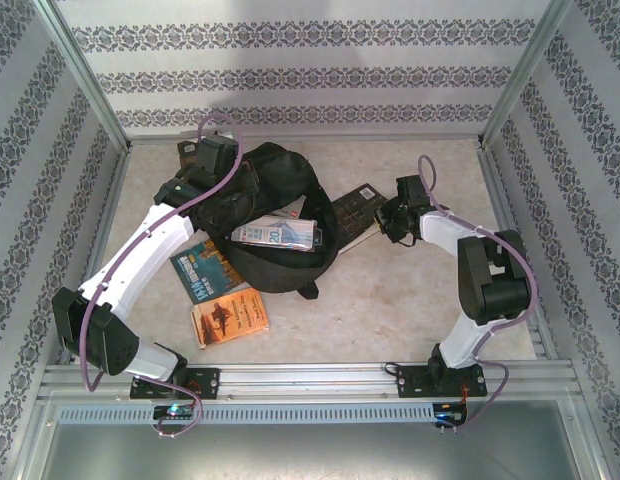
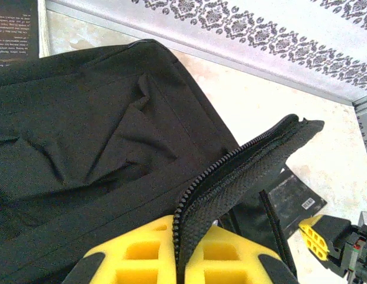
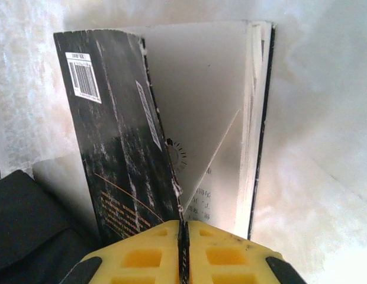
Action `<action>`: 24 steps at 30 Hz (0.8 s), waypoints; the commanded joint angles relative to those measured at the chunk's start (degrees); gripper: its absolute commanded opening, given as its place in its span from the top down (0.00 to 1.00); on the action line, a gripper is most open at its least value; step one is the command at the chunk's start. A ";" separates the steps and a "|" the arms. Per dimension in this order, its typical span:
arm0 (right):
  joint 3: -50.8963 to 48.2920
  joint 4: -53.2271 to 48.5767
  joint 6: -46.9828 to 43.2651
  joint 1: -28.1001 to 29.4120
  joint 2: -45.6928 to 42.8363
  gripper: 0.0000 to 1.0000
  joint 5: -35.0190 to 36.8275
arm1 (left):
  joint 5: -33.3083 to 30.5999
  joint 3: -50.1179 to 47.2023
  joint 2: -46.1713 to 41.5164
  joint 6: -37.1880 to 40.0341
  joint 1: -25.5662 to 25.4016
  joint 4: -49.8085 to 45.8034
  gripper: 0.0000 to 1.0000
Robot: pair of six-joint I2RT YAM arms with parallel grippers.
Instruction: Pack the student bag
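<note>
Right wrist, black book (image 3: pixel 115 148), lower edge behind jaws

Looks like a robot test cell in a lab, not a home: boxed in by panels (image 1: pixel 310 75) papered in grey damask stripes, framed with aluminium posts (image 1: pixel 85 70), floored by a pale marbled counter (image 1: pixel 390 310), with a slotted metal rail (image 1: pixel 310 378) carrying the left arm (image 1: pixel 140 250) and right arm (image 1: pixel 485 280).
</note>
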 commanded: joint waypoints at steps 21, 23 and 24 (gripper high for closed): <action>-5.66 -15.84 -16.60 -2.08 -8.92 1.00 6.43 | 4.23 1.54 0.38 5.16 -2.09 4.14 0.41; -7.88 -17.47 -17.42 -3.08 -11.73 1.00 6.79 | 4.10 3.21 0.97 6.80 -3.81 3.60 0.33; -9.19 -18.64 -17.93 -3.64 -13.46 1.00 7.09 | 4.22 4.85 1.69 7.58 -4.62 2.66 0.30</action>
